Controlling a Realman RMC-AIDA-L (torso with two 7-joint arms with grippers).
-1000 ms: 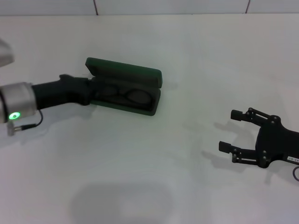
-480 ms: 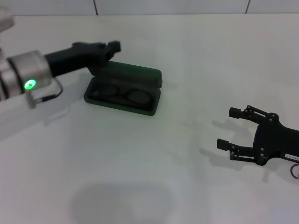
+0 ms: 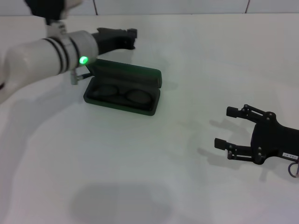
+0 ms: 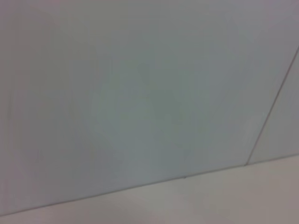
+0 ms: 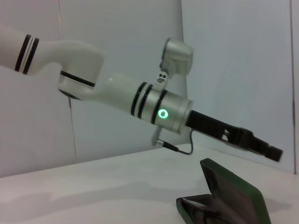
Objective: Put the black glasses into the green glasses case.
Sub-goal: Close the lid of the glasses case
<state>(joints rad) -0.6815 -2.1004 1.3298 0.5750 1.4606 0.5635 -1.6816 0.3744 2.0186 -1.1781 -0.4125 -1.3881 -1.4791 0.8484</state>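
The green glasses case [image 3: 127, 75] lies open on the white table, left of centre, its lid tilted up at the back. The black glasses [image 3: 125, 96] rest folded inside its dark lining. My left gripper [image 3: 131, 38] hovers above and behind the case's lid, clear of it, on a raised white arm. The right wrist view shows the same left gripper [image 5: 273, 151] in the air over the open green glasses case [image 5: 236, 198]. At the table's right front, my right gripper [image 3: 223, 127] stands open and holds nothing.
A white table [image 3: 154, 177] spreads all around the case. A pale wall [image 3: 168, 5] with seams rises just behind it. The left wrist view shows only that wall [image 4: 140, 93] and a strip of table.
My left arm has moved away from above the case's left end and swung up and back over the lid. The glasses stay in the case. The right gripper has barely shifted.
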